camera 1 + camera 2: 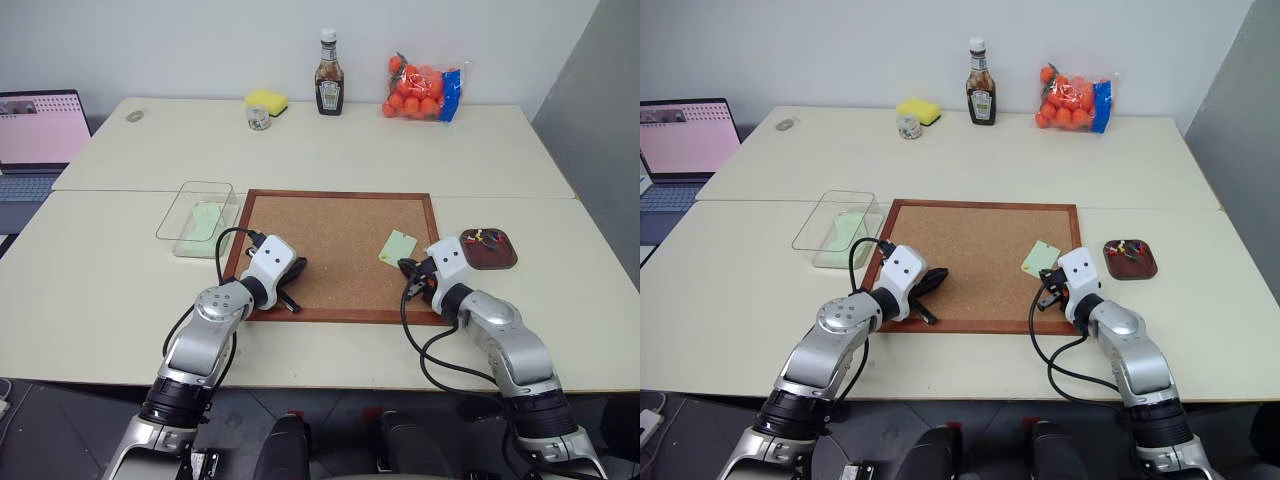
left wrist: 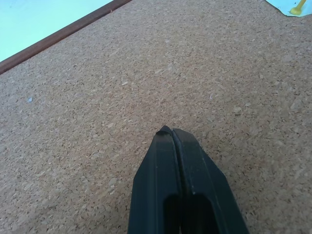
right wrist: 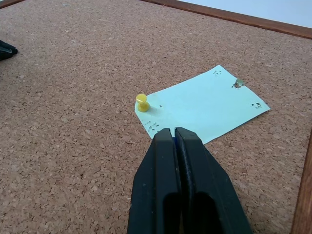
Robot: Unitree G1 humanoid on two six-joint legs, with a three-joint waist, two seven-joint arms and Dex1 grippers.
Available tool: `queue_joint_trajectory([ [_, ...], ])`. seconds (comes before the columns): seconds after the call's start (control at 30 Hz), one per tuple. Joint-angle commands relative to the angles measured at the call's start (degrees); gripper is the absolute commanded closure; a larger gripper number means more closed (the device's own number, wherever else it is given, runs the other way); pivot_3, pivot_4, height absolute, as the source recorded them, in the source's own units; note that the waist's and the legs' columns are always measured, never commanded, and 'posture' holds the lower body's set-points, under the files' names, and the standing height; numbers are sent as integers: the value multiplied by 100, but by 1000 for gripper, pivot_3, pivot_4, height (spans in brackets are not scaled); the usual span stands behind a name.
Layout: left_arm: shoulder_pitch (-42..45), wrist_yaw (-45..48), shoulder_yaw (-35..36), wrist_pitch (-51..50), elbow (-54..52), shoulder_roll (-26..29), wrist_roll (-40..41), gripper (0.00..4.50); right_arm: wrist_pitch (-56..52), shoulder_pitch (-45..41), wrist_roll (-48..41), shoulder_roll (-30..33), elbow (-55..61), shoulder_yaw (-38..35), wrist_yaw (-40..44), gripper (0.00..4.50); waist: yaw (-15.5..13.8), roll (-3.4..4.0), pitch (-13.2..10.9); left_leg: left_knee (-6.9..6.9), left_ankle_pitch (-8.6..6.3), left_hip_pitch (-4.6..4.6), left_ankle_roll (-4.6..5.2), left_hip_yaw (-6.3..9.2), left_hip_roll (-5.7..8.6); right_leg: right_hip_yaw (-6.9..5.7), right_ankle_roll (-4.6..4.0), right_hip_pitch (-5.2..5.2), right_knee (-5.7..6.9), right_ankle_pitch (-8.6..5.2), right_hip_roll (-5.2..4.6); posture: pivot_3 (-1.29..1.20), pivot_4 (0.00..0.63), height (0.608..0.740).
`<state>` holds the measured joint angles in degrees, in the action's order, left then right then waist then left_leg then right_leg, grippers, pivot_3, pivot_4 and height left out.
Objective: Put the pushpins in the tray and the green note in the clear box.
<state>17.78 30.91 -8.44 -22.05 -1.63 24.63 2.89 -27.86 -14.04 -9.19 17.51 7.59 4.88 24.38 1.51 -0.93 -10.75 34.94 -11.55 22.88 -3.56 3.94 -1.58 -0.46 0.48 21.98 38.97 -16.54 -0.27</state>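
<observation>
Nearest the head camera: left gripper (image 1: 290, 283) and right gripper (image 1: 409, 277), both low over the corkboard (image 1: 335, 240) near its front rail, arms reaching forward with elbows bent and wrists angled inward toward each other. Left fingers (image 2: 181, 185) pressed flat together, clenched on nothing, tips just above bare cork left of the board's middle. Right fingers (image 3: 183, 180) likewise closed tight; a sliver of blue visible at the seam between the tips, too small to identify; tips at the near edge of the green note (image 3: 202, 105). Green note flat on the cork toward the board's right side, pinned at one corner by a yellow pushpin (image 3: 142, 103) standing upright, small pinholes at the other corners. Beyond the board's right rail, on the table (image 1: 560, 330): the tray (image 1: 488, 250), holding several pushpins (image 1: 486, 238) with red and yellow heads. Off the board's left rail: the clear box (image 1: 196, 217), with a pale green sheet inside. Further back: yellow sponge (image 1: 266, 101), sauce bottle (image 1: 329, 75), bag of oranges (image 1: 420, 88), and a laptop (image 1: 38, 135) at the far left.
</observation>
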Motion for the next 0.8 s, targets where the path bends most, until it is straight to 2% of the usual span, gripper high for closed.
queue_joint_trajectory([
  [0.03,-160,42,-82,-158,78,35,-89,4500,268,10,-169,-31,312,-231,44,4489,0,0,0,0,0,0,0,0,0,0,0,0,0,0,0,0,150,740],
  [0.33,-139,28,-88,-125,126,25,-106,4500,558,11,-413,-164,521,-466,55,4489,-1,0,0,-1,0,3,0,-1,0,1,0,3,0,0,0,0,150,740],
  [0.8,-119,20,-106,-136,152,3,-110,4500,389,-55,-620,31,775,-963,-105,4489,0,0,0,-1,0,2,0,-2,0,2,0,3,1,0,0,0,150,740],
])
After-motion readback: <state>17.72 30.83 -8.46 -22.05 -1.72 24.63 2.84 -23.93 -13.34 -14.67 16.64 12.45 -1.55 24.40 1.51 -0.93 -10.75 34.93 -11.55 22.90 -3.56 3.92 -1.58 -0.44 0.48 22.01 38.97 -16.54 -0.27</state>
